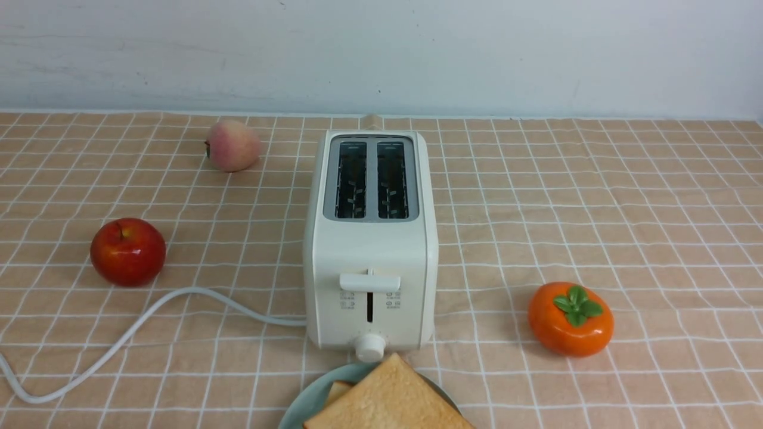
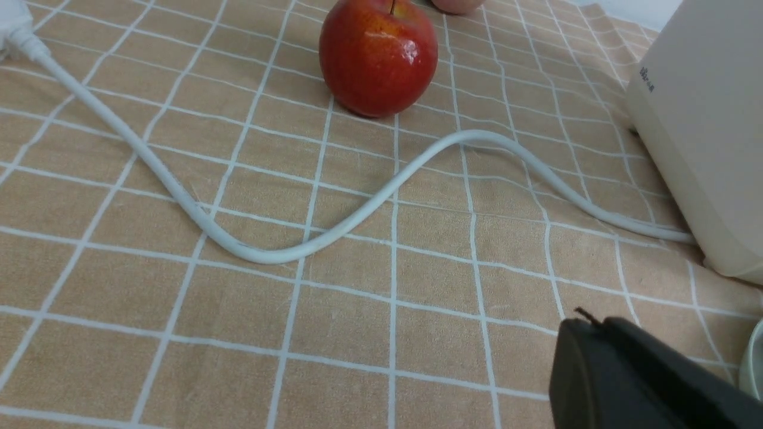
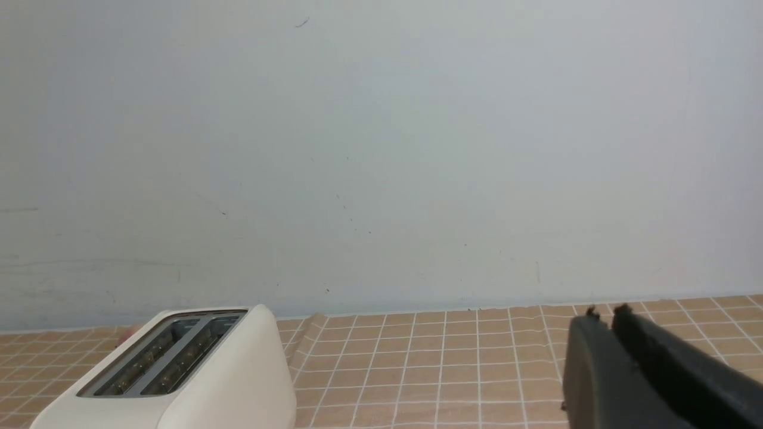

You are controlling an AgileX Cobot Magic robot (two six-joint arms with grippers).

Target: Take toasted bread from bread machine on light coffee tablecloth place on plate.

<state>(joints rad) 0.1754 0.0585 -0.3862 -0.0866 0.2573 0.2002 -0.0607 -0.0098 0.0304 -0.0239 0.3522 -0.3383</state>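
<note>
Judging by both pale golden toast slices point(image 1: 387, 399) lying on the mint-green plate point(image 1: 301, 411) before the empty cream toaster point(image 1: 371, 238), both clenched, empty claws (left point(image 2: 587, 325), right point(image 3: 605, 316)) should simply retreat clear.

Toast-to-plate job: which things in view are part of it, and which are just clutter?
Part of the job:
- toasted bread, two slices on the plate
- bread machine, both slots empty
- plate
- light coffee tablecloth

Lying about:
- red apple
- peach
- orange persimmon
</note>
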